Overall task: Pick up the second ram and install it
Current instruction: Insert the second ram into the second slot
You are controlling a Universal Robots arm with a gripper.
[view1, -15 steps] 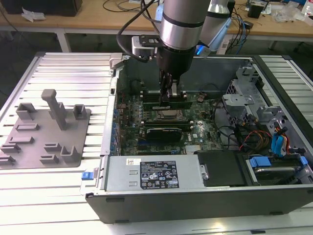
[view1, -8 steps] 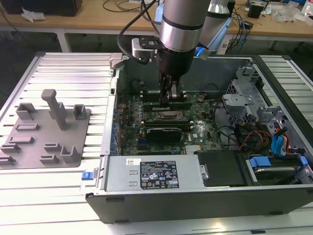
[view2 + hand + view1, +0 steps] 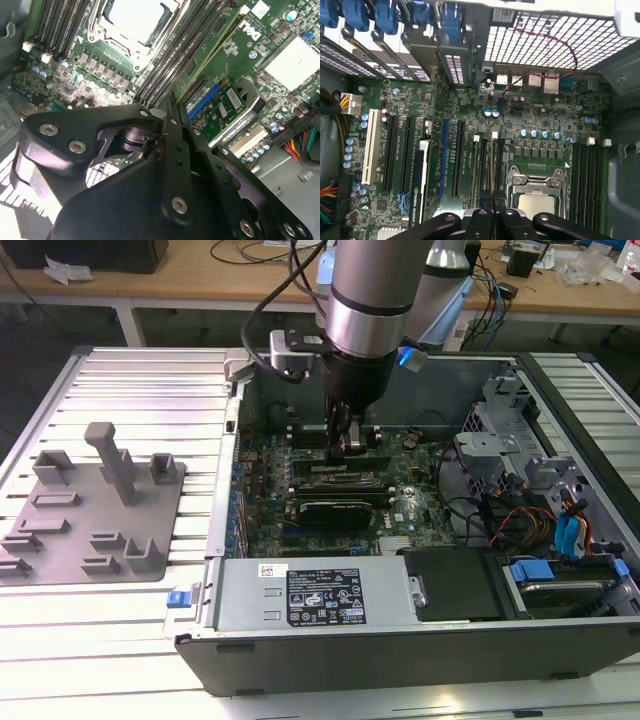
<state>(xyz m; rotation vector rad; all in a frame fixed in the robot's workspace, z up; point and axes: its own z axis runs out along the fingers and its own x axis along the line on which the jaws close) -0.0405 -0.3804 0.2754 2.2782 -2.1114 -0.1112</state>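
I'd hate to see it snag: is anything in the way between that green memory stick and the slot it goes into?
Nothing visible. The gripper has its fingers closed on the second ram, which stands along a slot right beside the processor. No cable or card shows between stick and slot.

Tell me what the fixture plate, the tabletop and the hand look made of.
The fixture plate looks like matte grey plastic, possibly printed or moulded: uniform dull colour, no glints. The tabletop looks like bare metal, likely aluminium profile: silvery ribbed slats with a bright sheen. The hand looks like black metal links, perhaps anodised: satin sheen, silver screw heads.
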